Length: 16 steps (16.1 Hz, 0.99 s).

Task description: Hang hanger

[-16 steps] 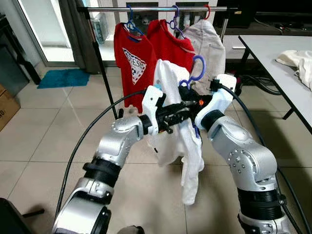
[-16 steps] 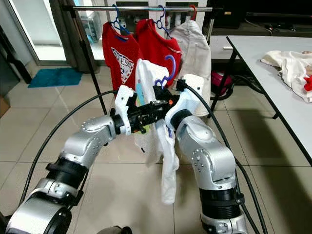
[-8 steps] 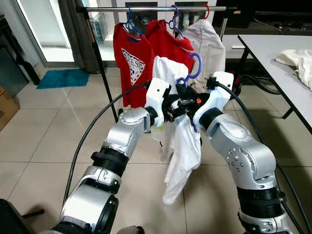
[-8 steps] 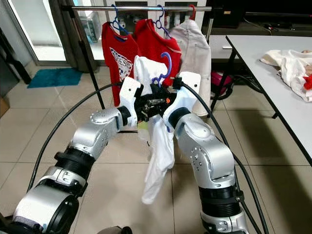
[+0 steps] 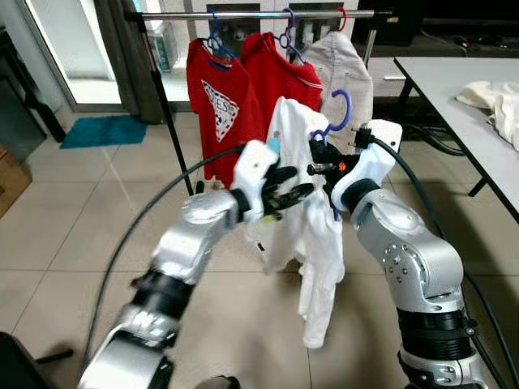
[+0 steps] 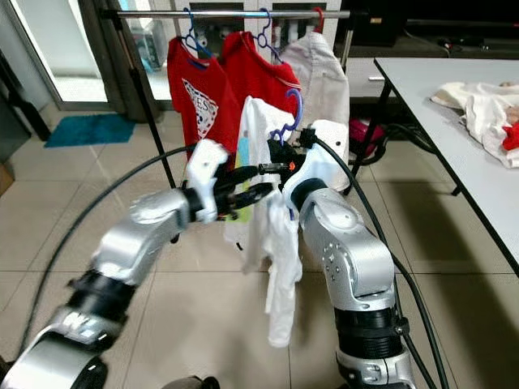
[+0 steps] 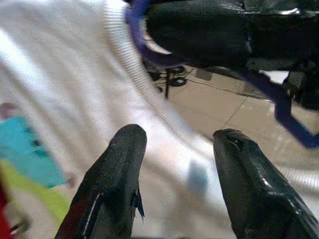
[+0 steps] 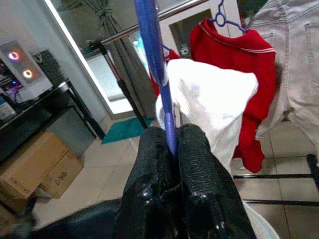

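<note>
**Shirt could slide off before the hanger reaches the rail**

The right gripper [image 8: 172,149] pinches the blue hanger [image 5: 339,113], held near the robot, short of the far rail [image 5: 259,14]. The left gripper [image 7: 179,164] stands open beside the white shirt [image 5: 312,235]. Draped unevenly, the shirt may slip during lifting.

Floor is plain beige tile [image 5: 73,203] with dark grout lines, pretty glossy. Teal mat [image 5: 105,130] sits by a glass door [image 5: 69,49] at the back left, lots of daylight coming through. Dark curtain [image 5: 134,61] hangs next to it. A cardboard box [image 5: 10,174] is at the left edge. On the right there's a white table [image 5: 466,105] on black legs, with a pale cloth heap [image 5: 495,101] on top. Black cables [image 5: 430,138] trail on the floor under it.
</note>
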### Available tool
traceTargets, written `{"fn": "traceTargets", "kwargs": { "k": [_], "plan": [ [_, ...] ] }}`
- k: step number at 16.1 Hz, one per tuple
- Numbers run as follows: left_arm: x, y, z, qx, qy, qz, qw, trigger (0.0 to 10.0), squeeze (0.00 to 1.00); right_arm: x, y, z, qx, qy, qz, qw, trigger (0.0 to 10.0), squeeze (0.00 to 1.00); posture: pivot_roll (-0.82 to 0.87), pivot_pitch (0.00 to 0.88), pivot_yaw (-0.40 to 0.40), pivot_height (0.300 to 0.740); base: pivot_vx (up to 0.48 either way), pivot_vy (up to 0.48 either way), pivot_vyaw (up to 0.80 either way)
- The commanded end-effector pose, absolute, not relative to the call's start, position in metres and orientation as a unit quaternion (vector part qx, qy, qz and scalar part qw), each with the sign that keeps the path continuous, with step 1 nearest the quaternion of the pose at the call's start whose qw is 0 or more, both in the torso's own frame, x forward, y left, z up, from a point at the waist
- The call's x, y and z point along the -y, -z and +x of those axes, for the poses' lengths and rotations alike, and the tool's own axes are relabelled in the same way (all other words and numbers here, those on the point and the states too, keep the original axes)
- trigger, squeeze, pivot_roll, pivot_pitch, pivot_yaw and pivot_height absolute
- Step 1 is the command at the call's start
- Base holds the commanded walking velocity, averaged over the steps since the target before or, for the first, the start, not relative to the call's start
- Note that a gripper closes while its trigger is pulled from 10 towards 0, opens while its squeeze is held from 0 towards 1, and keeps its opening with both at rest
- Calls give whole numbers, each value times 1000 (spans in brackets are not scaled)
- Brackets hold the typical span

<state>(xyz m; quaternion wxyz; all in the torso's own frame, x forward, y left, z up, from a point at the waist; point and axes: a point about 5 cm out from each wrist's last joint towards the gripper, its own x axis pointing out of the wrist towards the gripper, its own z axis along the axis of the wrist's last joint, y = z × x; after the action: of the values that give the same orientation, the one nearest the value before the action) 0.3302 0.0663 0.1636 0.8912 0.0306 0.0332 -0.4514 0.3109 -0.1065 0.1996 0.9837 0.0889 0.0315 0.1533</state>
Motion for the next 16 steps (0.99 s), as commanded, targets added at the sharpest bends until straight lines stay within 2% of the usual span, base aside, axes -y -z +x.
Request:
{"fn": "traceTargets", "kwargs": {
  "k": [1,2,4,7,13,14,15,16],
  "plan": [
    [-71,-170,328,-18,442,43,896,10000,0,106,-208,313,-10,-153,91,984,10000,0,-106,0,87,740,0,0,0],
    [-77,-178,327,16,420,34,907,10000,0,106,-207,314,-11,-148,88,985,10000,0,-104,0,85,740,0,0,0],
    [-81,-180,330,25,394,-9,919,10000,0,105,-207,315,-10,-147,85,985,10000,0,-96,0,73,740,0,0,0],
    [-66,-166,332,-15,434,-16,900,10000,0,98,-211,316,-2,-159,75,984,10000,0,-101,0,74,740,0,0,0],
    [-52,-157,346,-44,433,0,900,10000,0,92,-217,312,12,-172,71,982,10000,0,-126,0,109,740,0,0,0],
    [-51,-158,346,-43,435,-2,899,9059,0,92,-217,312,13,-171,72,983,10000,0,-127,0,114,740,0,0,0],
    [-51,-158,347,-42,436,-2,899,4980,0,92,-217,312,14,-170,72,983,10000,0,-127,0,114,740,0,0,0],
    [-48,-158,348,-39,441,-6,897,3216,0,92,-217,312,15,-168,74,983,10000,0,-128,0,120,740,0,0,0]
  ]
}}
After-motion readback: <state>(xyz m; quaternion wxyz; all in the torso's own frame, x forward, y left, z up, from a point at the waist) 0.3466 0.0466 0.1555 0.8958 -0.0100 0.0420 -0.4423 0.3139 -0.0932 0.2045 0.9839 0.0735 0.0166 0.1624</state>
